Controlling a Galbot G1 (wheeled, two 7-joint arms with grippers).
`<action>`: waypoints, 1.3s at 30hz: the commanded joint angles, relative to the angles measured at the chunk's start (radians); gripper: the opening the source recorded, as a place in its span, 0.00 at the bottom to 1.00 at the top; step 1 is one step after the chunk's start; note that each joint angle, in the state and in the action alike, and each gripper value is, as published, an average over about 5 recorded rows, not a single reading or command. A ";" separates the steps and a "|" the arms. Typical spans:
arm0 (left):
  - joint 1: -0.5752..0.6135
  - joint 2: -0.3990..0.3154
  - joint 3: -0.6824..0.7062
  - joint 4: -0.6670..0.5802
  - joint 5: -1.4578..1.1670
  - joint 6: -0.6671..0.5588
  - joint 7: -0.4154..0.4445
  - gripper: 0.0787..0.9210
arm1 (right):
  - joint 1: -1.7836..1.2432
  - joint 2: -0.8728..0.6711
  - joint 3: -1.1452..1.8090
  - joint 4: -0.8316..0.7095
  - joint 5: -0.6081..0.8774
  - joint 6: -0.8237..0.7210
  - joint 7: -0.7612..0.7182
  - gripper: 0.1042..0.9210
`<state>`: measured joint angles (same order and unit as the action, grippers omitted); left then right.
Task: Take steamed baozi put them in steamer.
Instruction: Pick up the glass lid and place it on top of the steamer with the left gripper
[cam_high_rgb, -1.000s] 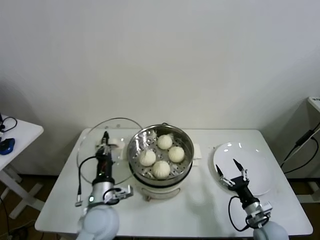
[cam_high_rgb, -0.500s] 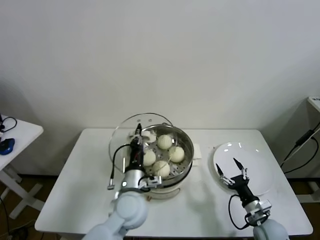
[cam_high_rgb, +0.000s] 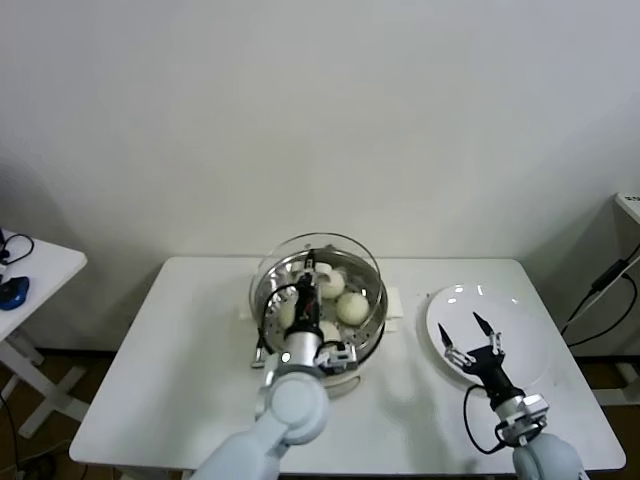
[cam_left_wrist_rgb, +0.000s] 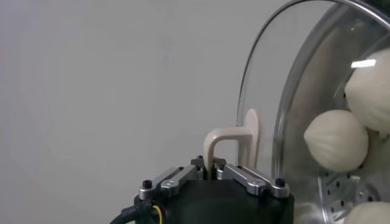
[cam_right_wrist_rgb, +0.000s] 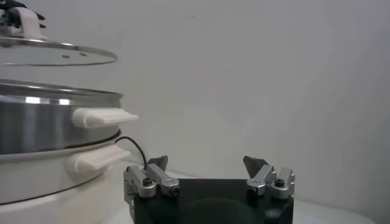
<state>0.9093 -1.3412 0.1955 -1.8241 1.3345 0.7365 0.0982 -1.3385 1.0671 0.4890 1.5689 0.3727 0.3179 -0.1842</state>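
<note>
The steamer (cam_high_rgb: 377, 300), a shiny steel pot on a white base, stands mid-table with cream-white steamed baozi (cam_high_rgb: 350, 306) on its perforated tray. My left gripper (cam_high_rgb: 311, 273) is shut on the cream handle (cam_left_wrist_rgb: 228, 143) of the round glass lid (cam_high_rgb: 322, 244), which hangs just above the pot's mouth. Through the glass, the left wrist view shows a baozi (cam_left_wrist_rgb: 336, 140). My right gripper (cam_high_rgb: 473, 336) hovers open and empty over the white plate (cam_high_rgb: 525, 345). In the right wrist view the right gripper (cam_right_wrist_rgb: 206, 163) has its fingers wide apart, facing the bare wall, with the steamer (cam_right_wrist_rgb: 49, 122) and the lid (cam_right_wrist_rgb: 58, 56) off to the left.
The plate on the right holds nothing. The steamer's white side handles (cam_right_wrist_rgb: 100, 117) stick out toward my right gripper. A small side table (cam_high_rgb: 30, 275) with a blue object stands far left. The white table (cam_high_rgb: 140, 380) has bare surface left of the pot.
My left gripper carried the glass lid from the table left of the steamer rightwards to over the pot. The right gripper barely shifted above the plate.
</note>
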 joint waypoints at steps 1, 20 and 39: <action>-0.016 -0.111 -0.021 0.045 0.154 0.049 0.122 0.09 | 0.004 -0.003 0.002 -0.007 -0.002 0.000 -0.001 0.88; 0.071 -0.178 -0.059 0.028 0.325 0.028 0.223 0.09 | 0.024 -0.005 0.000 -0.047 -0.005 0.012 -0.008 0.88; 0.052 -0.188 -0.058 0.058 0.343 0.009 0.263 0.09 | 0.033 0.009 0.000 -0.063 -0.009 0.019 -0.013 0.88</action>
<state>0.9608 -1.5230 0.1390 -1.7752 1.6613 0.7364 0.3437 -1.3059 1.0742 0.4881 1.5090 0.3641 0.3353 -0.1958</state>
